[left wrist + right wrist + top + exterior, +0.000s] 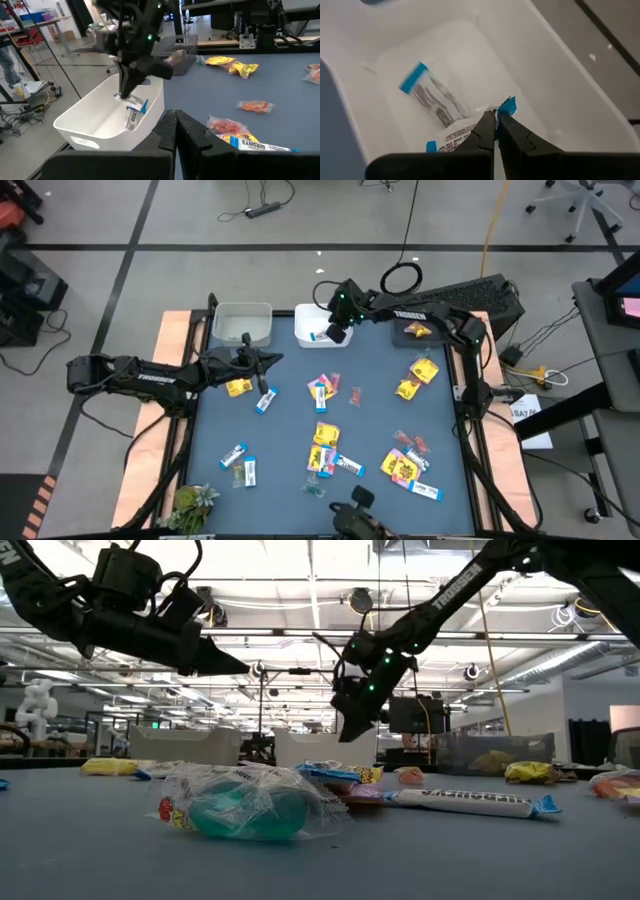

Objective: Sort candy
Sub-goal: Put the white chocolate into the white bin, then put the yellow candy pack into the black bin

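Candy is lying scattered across the blue table, with one blue-and-white bar already resting in the white bin. The right gripper is hanging over that bin, fingers pinched on the crinkly blue end of a second bar wrapper. Judging by this, the drop is in hand; next comes letting go and lifting clear. The left gripper is hovering closed and empty near the grey bin. The wrappers look thin and glossy, the bins smooth, hard plastic.
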{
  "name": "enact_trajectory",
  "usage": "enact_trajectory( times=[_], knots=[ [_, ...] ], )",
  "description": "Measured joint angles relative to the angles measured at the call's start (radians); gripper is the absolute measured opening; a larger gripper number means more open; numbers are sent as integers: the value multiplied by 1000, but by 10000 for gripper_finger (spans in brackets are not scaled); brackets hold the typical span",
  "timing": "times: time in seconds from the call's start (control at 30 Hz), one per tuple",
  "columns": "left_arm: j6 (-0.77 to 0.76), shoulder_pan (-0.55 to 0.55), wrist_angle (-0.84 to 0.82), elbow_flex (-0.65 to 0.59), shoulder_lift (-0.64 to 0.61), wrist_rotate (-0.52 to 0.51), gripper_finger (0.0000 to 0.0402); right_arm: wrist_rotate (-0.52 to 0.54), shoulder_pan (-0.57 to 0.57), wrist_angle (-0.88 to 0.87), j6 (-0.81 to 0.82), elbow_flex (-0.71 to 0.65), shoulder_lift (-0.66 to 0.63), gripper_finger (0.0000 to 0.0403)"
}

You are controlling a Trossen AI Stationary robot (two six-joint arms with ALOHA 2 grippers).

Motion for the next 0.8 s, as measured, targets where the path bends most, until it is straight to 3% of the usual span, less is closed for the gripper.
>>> enact_trajectory(
  times=[0.13, 0.43, 0.53, 0.7, 0.8],
  knots=[
    [0, 0, -4, 0, 0, 3, 9, 2, 0, 4, -4, 4, 3, 32],
    [0, 0, -8, 0, 0, 50, 8, 7, 16, -24, -17, 3, -73, 131],
    [0, 0, -10, 0, 0, 50, 9, 14, 29, -85, -29, 3, -136, 117],
    [10, 0, -12, 0, 5, 51, 8, 29, 62, -146, -25, -36, -239, 22],
    [26, 0, -12, 0, 15, 51, 8, 57, 97, -133, 5, -114, -299, 10]
  ],
)
